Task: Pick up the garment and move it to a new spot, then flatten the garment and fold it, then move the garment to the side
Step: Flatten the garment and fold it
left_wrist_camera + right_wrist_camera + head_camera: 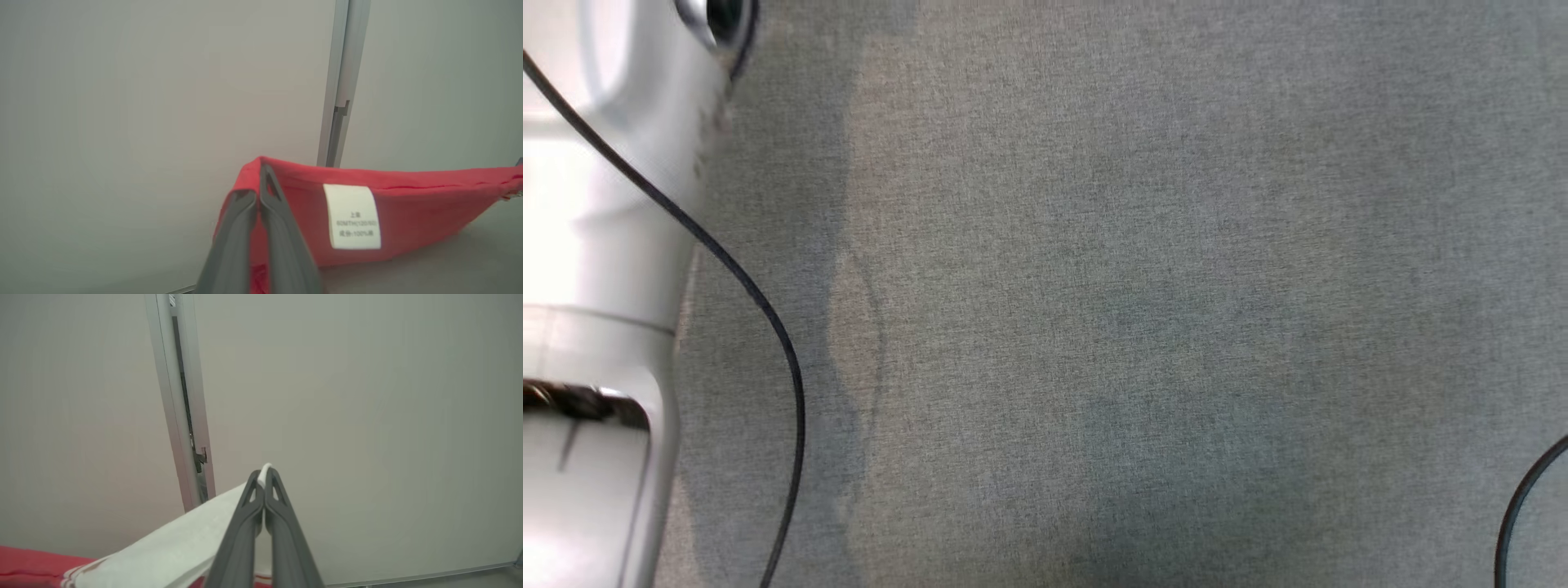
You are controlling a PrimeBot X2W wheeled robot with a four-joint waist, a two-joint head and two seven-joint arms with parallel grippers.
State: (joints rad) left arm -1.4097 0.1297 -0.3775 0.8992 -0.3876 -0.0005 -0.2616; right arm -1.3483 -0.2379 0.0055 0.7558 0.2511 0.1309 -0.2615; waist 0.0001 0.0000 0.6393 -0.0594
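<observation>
The garment is red cloth with a white care label and a white part. In the left wrist view my left gripper is shut on the garment's red edge, which stretches away to the right, lifted in front of a pale wall. In the right wrist view my right gripper is shut on a corner of the white part, and the cloth runs down and left to a red strip. The head view looks down on grey cloth-covered surface, with my pale left forearm at the left edge.
A pale wall panel with an upright metal rail stands behind the garment; the metal rail stands left of the right gripper. Thin black cables cross the head view, one cable at the left and another cable at the lower right.
</observation>
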